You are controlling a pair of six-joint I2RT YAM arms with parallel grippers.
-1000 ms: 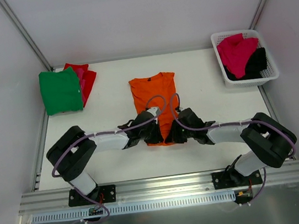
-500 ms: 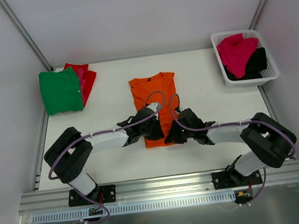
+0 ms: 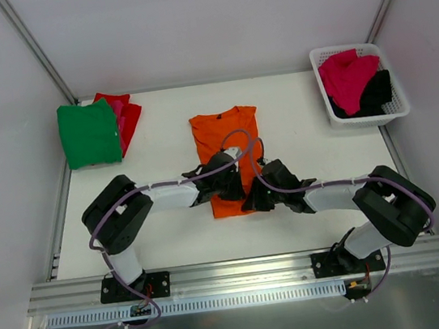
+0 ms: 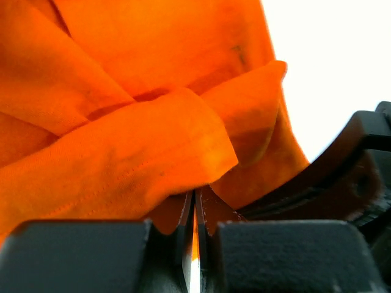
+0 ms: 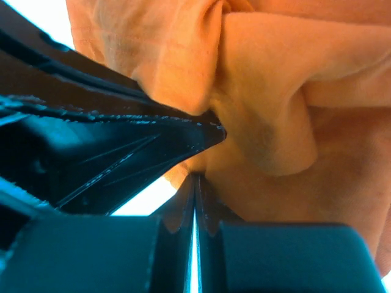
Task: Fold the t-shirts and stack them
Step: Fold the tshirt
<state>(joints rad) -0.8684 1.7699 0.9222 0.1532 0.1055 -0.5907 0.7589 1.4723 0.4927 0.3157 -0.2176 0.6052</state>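
A: What is found in containers?

B: One white lattice basket (image 3: 368,120) is seen at the far right corner of the counter (image 3: 295,121). A magenta-pink t-shirt (image 3: 348,77) is heaped in it, crumpled, with a black t-shirt (image 3: 377,93) lying beside and partly under it on the right. Neither is folded.

A: And outside the basket?

B: A folded green t-shirt (image 3: 88,134) is set at the far left corner, lying on a red t-shirt (image 3: 128,114) whose edge shows to its right. The orange t-shirt (image 3: 223,131) is spread in the middle of the counter, its collar on the far side and its sides folded in to a narrow strip.

A: How is the left end effector (image 4: 194,213) found?

B: Its fingers are pressed together, and a thin layer of orange cloth is pinched in the slit between them. Bunched folds of the same t-shirt are seen just beyond the tips.

A: And the right end effector (image 5: 194,204)?

B: Its fingers are likewise closed to a hairline, with orange cloth gathered at the tips. From above, both are seen side by side at the near part of the orange t-shirt, close to each other.
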